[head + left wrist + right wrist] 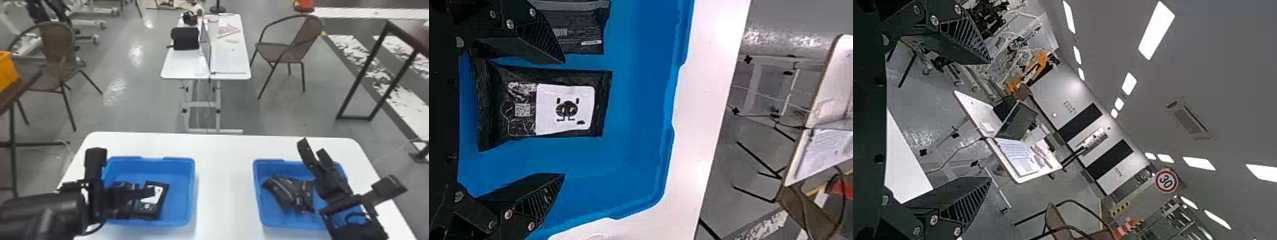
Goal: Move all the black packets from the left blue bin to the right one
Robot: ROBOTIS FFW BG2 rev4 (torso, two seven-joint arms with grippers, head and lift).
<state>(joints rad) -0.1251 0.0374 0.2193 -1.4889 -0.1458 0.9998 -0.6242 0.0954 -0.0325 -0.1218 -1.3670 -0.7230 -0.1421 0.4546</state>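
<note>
Below, white table (226,166) (354,166); beyond, grey floor (127,108) and chairs (279,52); left pincer (139,192) and right pincer wide open.

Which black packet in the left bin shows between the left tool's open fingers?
The white-labelled packet; its neighbour, with a grey strip across it, lies partly behind one finger of the left tool.

2 brown chairs (277,55), grey floor (140,102)
</note>
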